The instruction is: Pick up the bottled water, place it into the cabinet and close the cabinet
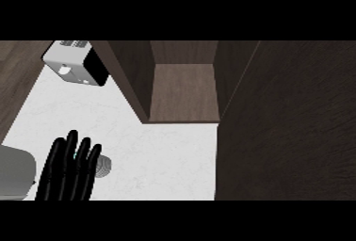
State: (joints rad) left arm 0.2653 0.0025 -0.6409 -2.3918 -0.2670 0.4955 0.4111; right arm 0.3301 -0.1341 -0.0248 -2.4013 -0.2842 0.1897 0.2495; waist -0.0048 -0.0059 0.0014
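Here the left hand (pixel 68 167) holds straight black fingers beside the round, pale bottled water (pixel 103 166) on white counter (pixel 167 155).

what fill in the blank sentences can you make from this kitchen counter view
1. The dark wooden cabinet stands ____, its shelf bare.
2. The black left hand shows at the view's lower ____.
3. The white toaster sits on the white marble counter, to the ____ of the cabinet.

Missing words: open; left; left
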